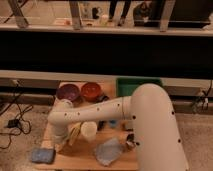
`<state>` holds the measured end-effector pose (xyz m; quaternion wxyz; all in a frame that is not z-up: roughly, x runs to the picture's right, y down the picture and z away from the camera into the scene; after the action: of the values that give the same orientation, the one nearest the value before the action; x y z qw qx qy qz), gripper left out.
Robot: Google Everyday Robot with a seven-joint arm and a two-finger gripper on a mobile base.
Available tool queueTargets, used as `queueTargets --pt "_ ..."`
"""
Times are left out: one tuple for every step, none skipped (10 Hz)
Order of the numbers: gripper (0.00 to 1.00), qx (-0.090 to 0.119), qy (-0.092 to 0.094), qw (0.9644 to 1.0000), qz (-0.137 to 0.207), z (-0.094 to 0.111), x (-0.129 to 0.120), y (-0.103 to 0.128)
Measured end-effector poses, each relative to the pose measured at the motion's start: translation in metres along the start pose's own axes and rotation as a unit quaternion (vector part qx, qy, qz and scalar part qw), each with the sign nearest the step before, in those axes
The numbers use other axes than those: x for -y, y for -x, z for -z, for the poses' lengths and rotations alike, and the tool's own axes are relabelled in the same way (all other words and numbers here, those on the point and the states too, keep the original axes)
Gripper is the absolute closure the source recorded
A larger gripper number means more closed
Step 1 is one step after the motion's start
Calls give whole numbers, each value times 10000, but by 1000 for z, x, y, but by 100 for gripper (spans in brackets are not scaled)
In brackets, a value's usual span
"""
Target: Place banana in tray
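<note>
Gripper sits low beside small pale yellow banana, grasp I cannot tell; I confirm hold before lifting to dark green rectangular plastic tray.

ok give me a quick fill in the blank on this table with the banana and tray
1. The tray at the table's back is dark ___.
2. The banana lies outside the tray, right beside the white ___.
3. Next to the purple bowl stands a bowl coloured ___.
4. The gripper is low between the banana and a ___ cloth.
Missing words: green, cup, red, blue.
</note>
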<state>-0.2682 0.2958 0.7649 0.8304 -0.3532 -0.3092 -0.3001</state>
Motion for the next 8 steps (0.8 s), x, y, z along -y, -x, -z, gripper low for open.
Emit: queueTargets --pt "56 -14 5 10000 -29 -1 1 -2" --pt "56 -33 17 10000 -42 -1 1 -3" --pt "56 -68 12 10000 -57 0 2 -4" --pt "56 -111 13 9999 -72 1 3 -7" --pt "56 -163 9 9998 -81 4 4 -10" --pt "56 -214 0 9997 -85 7 6 -13" --pt "56 -279 -16 9996 -86 13 8 -15" --pt "56 -328 -55 9994 -82 19 11 -16"
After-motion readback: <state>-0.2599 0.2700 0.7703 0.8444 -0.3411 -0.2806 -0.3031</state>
